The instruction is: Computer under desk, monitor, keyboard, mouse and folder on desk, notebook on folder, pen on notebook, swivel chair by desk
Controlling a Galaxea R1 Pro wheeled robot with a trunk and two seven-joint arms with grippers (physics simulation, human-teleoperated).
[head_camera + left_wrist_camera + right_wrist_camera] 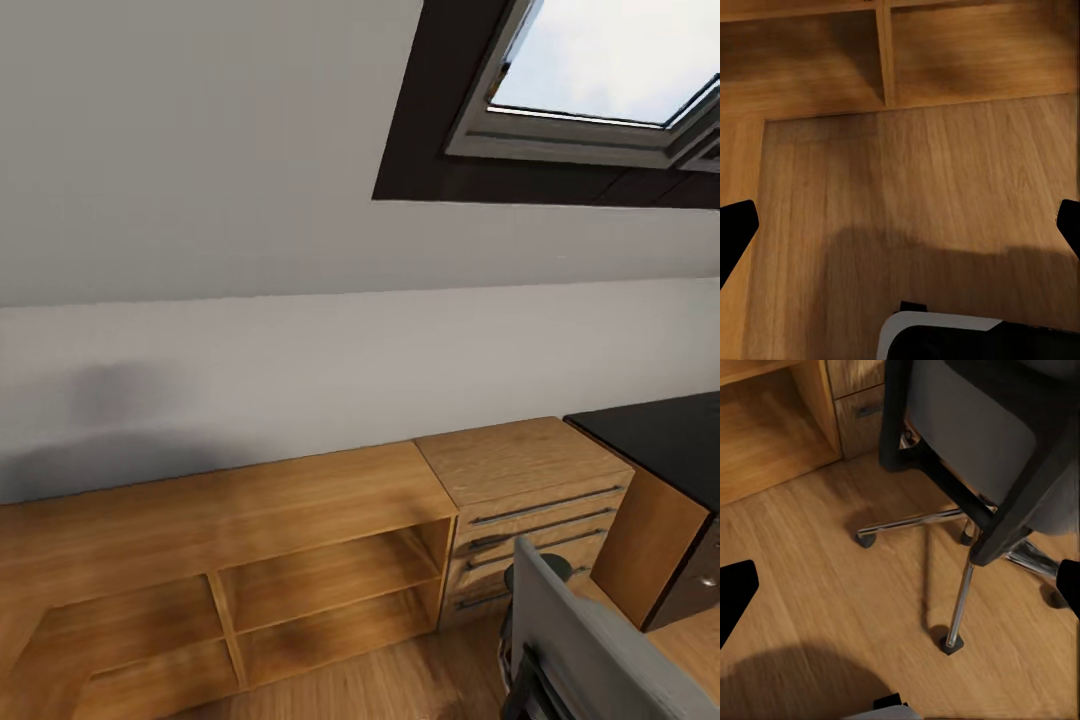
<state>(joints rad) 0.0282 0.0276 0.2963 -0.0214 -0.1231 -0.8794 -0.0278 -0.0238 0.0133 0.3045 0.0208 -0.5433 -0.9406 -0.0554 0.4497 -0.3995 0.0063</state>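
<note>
The swivel chair (590, 650) pokes into the head view at the lower right, its grey back facing me. In the right wrist view the chair (975, 427) is close ahead, with its grey back, black frame and chrome star base (960, 600) on black casters. A corner of the desk (660, 430) with its glossy black top shows at the right edge. My right gripper (900, 592) is open above the floor, short of the chair's base. My left gripper (900, 229) is open over bare wooden floor. Computer, monitor, keyboard, mouse, folder, notebook and pen are out of view.
A low open wooden shelf unit (250, 560) runs along the white wall, with a light wooden drawer cabinet (530, 480) between it and the desk. A skylight (600, 70) sits in the sloped ceiling. The shelf unit (881, 52) lies ahead of the left gripper.
</note>
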